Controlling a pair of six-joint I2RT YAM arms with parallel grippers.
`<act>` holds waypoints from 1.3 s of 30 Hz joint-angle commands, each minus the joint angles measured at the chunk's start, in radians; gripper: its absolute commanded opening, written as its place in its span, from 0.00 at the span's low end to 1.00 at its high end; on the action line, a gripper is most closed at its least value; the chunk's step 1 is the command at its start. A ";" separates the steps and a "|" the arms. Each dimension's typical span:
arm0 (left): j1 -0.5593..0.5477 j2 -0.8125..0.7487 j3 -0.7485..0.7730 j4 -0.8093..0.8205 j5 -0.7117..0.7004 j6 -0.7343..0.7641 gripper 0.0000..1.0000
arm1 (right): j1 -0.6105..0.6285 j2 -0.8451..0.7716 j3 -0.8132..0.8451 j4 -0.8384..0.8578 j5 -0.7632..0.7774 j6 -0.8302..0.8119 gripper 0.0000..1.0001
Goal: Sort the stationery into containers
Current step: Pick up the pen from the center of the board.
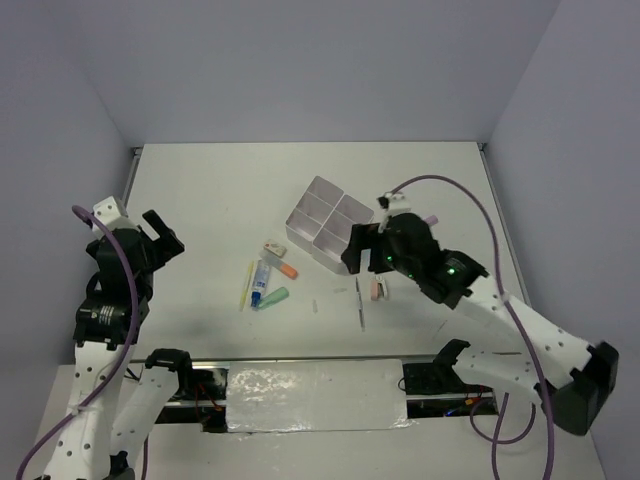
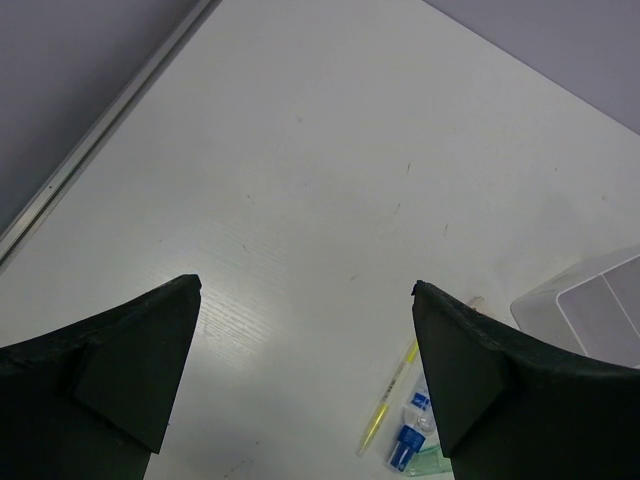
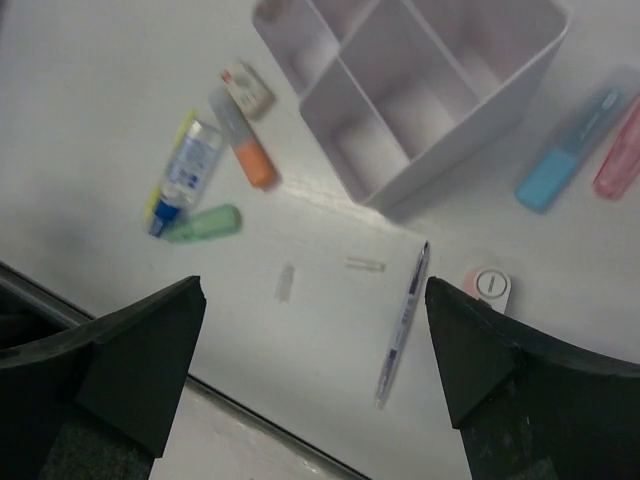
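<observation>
The white six-compartment container (image 1: 325,224) (image 3: 420,90) stands mid-table with all its compartments bare. Left of it lie an eraser (image 1: 273,249), an orange highlighter (image 1: 285,267), a blue-capped tube (image 1: 261,282), a green highlighter (image 1: 274,298) and a yellow pen (image 1: 246,285) (image 2: 390,398). A white pen (image 3: 403,322) and a pink stapler (image 3: 489,287) lie in front of the container. Blue (image 3: 566,155) and pink (image 3: 620,150) highlighters lie to its right. My right gripper (image 1: 358,250) (image 3: 315,300) hovers open above the white pen. My left gripper (image 1: 160,237) (image 2: 305,290) is open over bare table at far left.
Two small clear bits (image 3: 284,281) (image 3: 365,264) lie on the table near the white pen. The table's near edge (image 3: 250,410) runs just below them. A metal rail (image 2: 100,140) borders the table's left side, with grey walls beyond.
</observation>
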 commanded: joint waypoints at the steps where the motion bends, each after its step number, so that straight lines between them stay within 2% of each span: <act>1: -0.001 0.017 0.011 0.026 0.021 0.018 0.99 | 0.124 0.104 0.037 -0.108 0.262 0.072 0.97; 2: 0.000 0.020 0.008 0.032 0.026 0.023 0.99 | 0.168 0.119 0.029 -0.101 0.307 0.086 0.95; 5: 0.000 0.029 0.005 0.041 0.058 0.035 0.99 | 0.216 0.162 -0.014 -0.075 0.338 0.132 0.83; 6: 0.000 0.033 0.004 0.044 0.075 0.038 0.99 | 0.224 0.177 -0.043 -0.065 0.339 0.149 0.75; 12: 0.000 0.062 0.002 0.051 0.104 0.049 0.99 | 0.238 0.256 -0.143 -0.030 0.348 0.176 0.53; 19: 0.000 0.074 0.002 0.052 0.113 0.052 0.99 | 0.238 0.345 -0.224 0.042 0.310 0.199 0.51; 28: 0.000 0.091 0.007 0.049 0.115 0.050 0.99 | 0.236 0.460 -0.247 0.126 0.255 0.205 0.47; 32: 0.000 0.091 0.004 0.051 0.116 0.052 0.99 | 0.238 0.495 -0.246 0.145 0.238 0.205 0.42; 37: -0.001 0.097 0.008 0.040 0.106 0.052 0.99 | 0.239 0.582 -0.238 0.134 0.244 0.219 0.24; 39: 0.000 0.102 0.008 0.040 0.109 0.052 0.99 | 0.243 0.602 -0.242 0.140 0.232 0.224 0.14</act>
